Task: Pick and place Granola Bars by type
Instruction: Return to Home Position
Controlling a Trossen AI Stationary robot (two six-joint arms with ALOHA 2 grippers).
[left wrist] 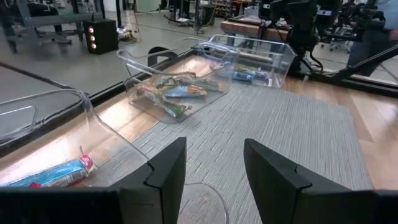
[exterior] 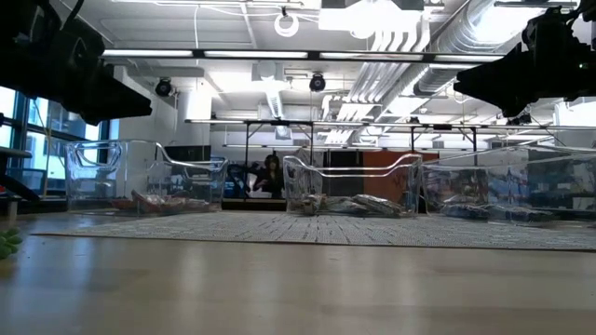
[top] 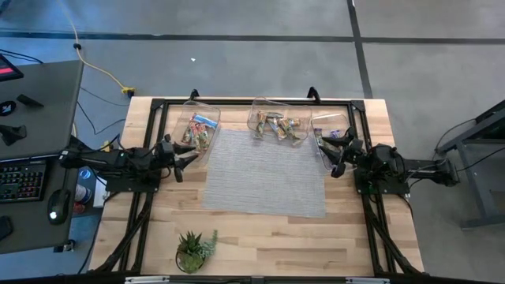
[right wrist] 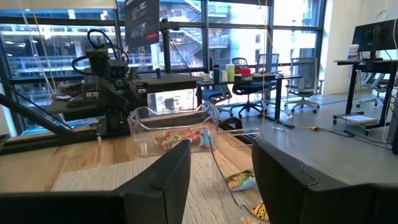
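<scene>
Granola bars lie in three clear tubs along the far edge of a grey mat [top: 264, 170]: red-pink and blue ones in the left tub [top: 197, 126], green-orange and blue ones in the middle tub [top: 278, 125], blue ones in the right tub [top: 331, 130]. My left gripper [top: 186, 155] is open and empty, above the near end of the left tub. My right gripper [top: 338, 155] is open and empty, above the right tub. The left wrist view shows a light blue bar with a red-pink end [left wrist: 53, 174] in the near tub and green-orange bars [left wrist: 177, 93] in the middle one.
A small green potted plant [top: 193, 248] stands near the table's front edge, left of centre. The dark frame rails [top: 146, 205] run along the table's left and right sides. A desk with a keyboard [top: 24, 177] stands left of the table.
</scene>
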